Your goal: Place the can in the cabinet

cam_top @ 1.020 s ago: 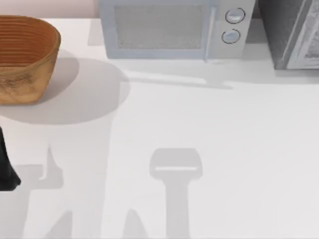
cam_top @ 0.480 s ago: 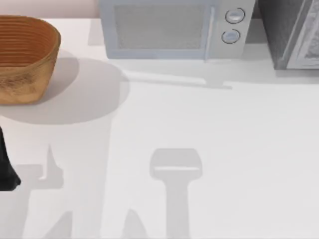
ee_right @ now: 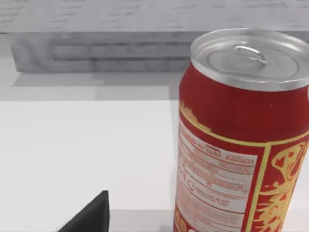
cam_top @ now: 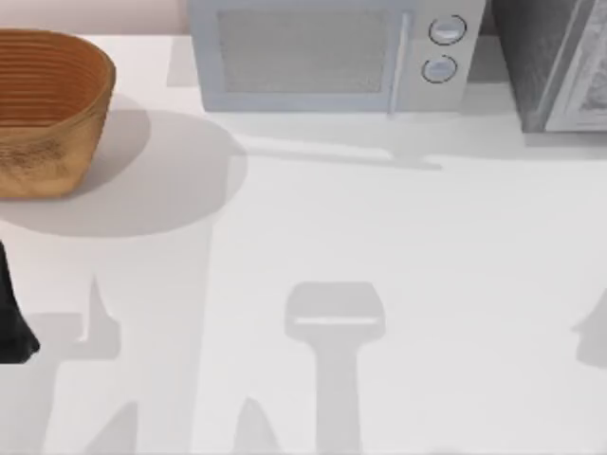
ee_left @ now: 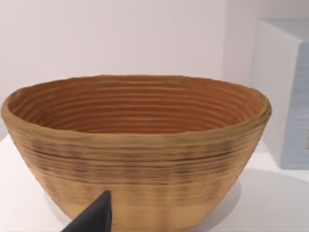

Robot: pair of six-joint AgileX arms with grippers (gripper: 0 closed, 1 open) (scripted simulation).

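Well, my right pincer (ee_right: 91, 218) is low over the white table (ee_right: 82, 145), and a dark tip of it pokes into the right wrist view. Whether it is spread or pressed together, I cannot tell. The can (ee_right: 241, 140) stands upright on the table right in front of this pincer, just to one side of the dark tip. It is red with yellow trim, a panel of small white print on its side, and a silver lid with the pull tab flat. I cannot tell whether my pincer touches the can. Beyond the can, at the back of the table, sits the grey cabinet (ee_right: 96, 48), well apart from it.

In the top view the cabinet (cam_top: 555, 62) is in the far right corner of the table, with a microwave (cam_top: 322, 57) just to its left and a woven basket (cam_top: 47, 114) in the far left corner.

My left arm (cam_top: 14, 313) is at the left edge of the table, nearer than the basket. Its pincer (ee_left: 94, 217) faces the basket (ee_left: 135, 145) from close by, and I cannot tell its state either. The microwave (ee_left: 285, 96) stands beside the basket.
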